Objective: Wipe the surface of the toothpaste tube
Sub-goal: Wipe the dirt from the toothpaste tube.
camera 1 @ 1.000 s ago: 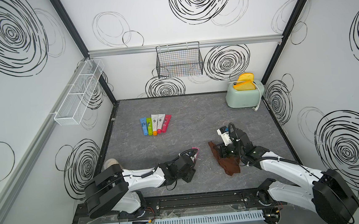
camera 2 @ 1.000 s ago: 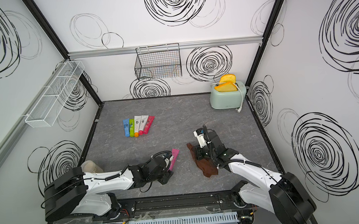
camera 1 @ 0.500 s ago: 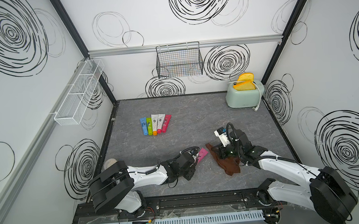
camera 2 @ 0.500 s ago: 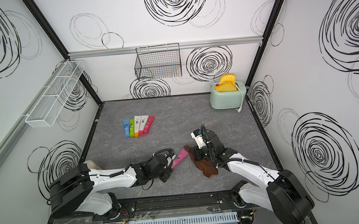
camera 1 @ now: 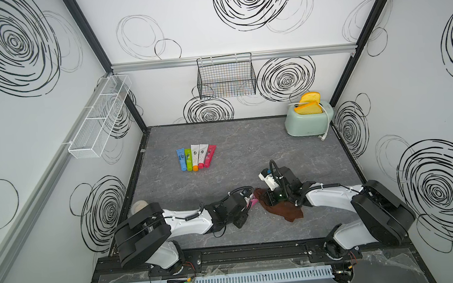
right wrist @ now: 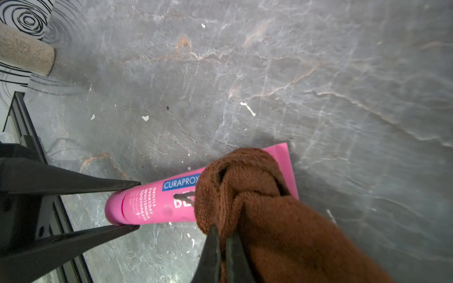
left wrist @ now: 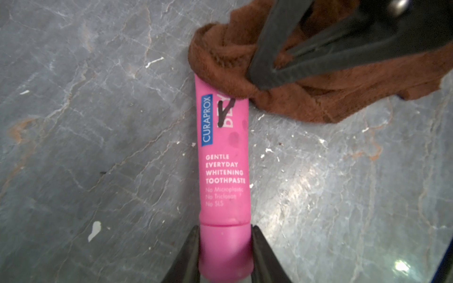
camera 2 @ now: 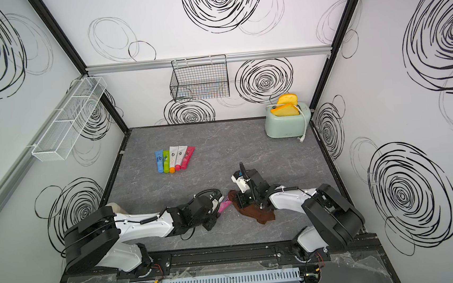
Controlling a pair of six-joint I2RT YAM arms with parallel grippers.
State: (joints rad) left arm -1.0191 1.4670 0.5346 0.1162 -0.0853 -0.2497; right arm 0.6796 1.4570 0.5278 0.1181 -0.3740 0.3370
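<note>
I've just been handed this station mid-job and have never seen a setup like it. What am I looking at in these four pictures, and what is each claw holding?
This is a two-armed robot working on a grey table. The two wide pictures come from one camera pair overhead. The two close-ups come from a camera on each arm's wrist. The left gripper is closed on the cap end of a pink toothpaste tube, which lies flat. The right gripper pinches a brown cloth that covers part of the tube's body. A black pen mark shows on the tube at the cloth's edge. Farther back, five more tubes lie in a row, and a mint toaster stands in the corner.
</note>
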